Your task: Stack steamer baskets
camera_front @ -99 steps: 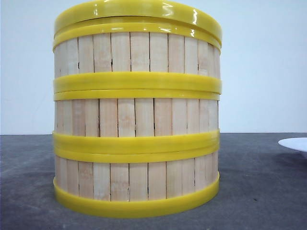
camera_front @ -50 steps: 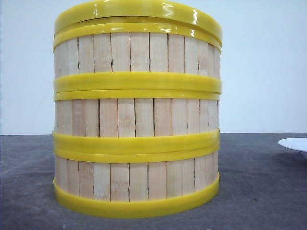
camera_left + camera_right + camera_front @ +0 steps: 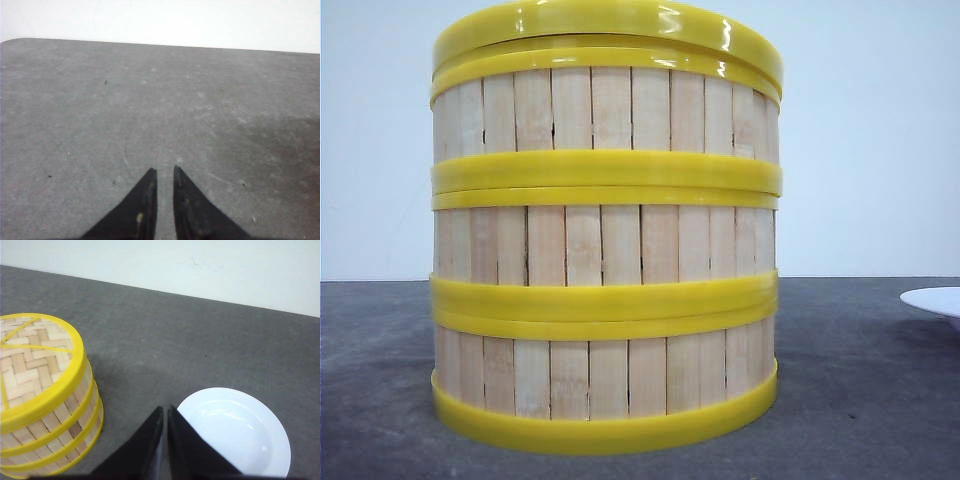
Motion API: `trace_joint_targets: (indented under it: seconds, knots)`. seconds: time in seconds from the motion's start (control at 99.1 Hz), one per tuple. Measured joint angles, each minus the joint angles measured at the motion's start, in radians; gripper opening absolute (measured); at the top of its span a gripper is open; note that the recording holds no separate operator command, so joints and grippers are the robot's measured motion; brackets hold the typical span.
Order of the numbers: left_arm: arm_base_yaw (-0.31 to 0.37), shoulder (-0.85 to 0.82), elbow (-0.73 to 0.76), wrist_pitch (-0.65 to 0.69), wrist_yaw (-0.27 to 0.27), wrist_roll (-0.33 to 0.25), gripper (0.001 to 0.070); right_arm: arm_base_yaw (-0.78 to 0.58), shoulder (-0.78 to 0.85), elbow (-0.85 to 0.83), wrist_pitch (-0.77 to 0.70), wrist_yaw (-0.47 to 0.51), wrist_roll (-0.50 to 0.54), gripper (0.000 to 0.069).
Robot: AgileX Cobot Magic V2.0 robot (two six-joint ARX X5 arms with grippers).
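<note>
Both sets of jaws sit nearly pressed together w/ nothing between them: the left gripper [image 3: 165,172] shows only a thin slit over bare grey table [image 3: 75,100], and the right gripper [image 3: 165,410] has its tips all but touching, hanging above the table between the stack and the white plate [image 3: 235,432].

The steamer baskets [image 3: 605,250] stand as one three-tier column near the middle of the table, rings lined up, w/ the yellow-rimmed woven lid [image 3: 30,360] on top. The lid looks slightly tilted in the front view.

Judged from this, stacking looks done. The sensible finish is to keep both arms well clear and retreat w/o brushing the column; if the lid's tilt matters, nudge it gently from above, not from the side.
</note>
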Motion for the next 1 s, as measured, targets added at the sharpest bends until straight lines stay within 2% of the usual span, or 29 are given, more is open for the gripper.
trace_joint_targets:
  seconds: [0.565,0.716,0.888,0.999]
  knots:
    - [0.0,0.0,0.0,0.0,0.0,0.0,0.0032,0.0,0.0,0.0,0.0,0.002,-0.004,0.001]
    - [0.0,0.0,0.0,0.0,0.0,0.0,0.0032,-0.009,0.0,0.0,0.027,0.07,-0.029,0.001]
    - [0.0,0.0,0.0,0.0,0.0,0.0,0.0032,-0.122,0.0,0.0,0.109,0.069,-0.094,0.001]
    - [0.0,0.0,0.0,0.0,0.0,0.0,0.0032,-0.251,0.0,0.0,0.158,0.018,-0.16,0.001]
